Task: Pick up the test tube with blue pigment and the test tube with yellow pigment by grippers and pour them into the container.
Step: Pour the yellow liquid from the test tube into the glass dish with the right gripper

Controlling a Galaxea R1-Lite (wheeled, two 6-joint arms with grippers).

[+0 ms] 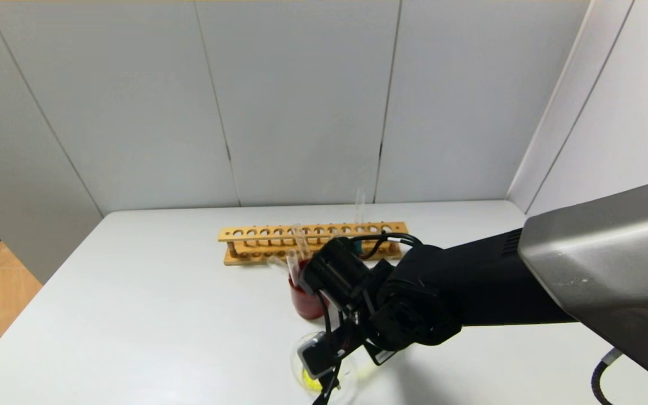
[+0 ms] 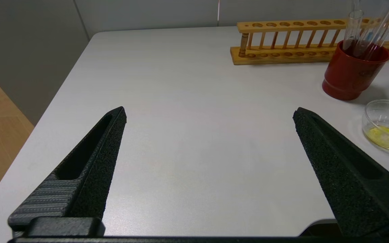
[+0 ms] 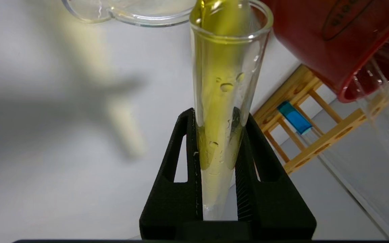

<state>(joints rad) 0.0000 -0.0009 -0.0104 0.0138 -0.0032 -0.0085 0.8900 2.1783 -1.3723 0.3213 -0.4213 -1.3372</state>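
**Yellow tube tipped over the container**

White table point(image 1: 149, 315), grey panel walls behind. Right gripper point(image 3: 218, 148) has its fingers clamped on the test tube with yellow pigment point(image 3: 226, 84), whose open mouth extends beyond the fingertips over the container point(image 2: 387, 126), where yellow liquid pools. Test tube with blue pigment point(image 3: 294, 118) stands in the wooden rack point(image 1: 313, 242), beyond the red beaker point(image 2: 351, 76). Left gripper point(image 2: 209, 114) hangs over bare table, fingers spread wide, holding nothing.

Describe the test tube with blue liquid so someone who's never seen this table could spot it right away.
Start at the long wooden rack at the back of the white table. Behind the red beaker, near the rack's right end, the test tube with blue pigment stands in a slot. It alone holds blue liquid; the tube clamped in the right pincer is yellow, and those in the beaker look colourless.
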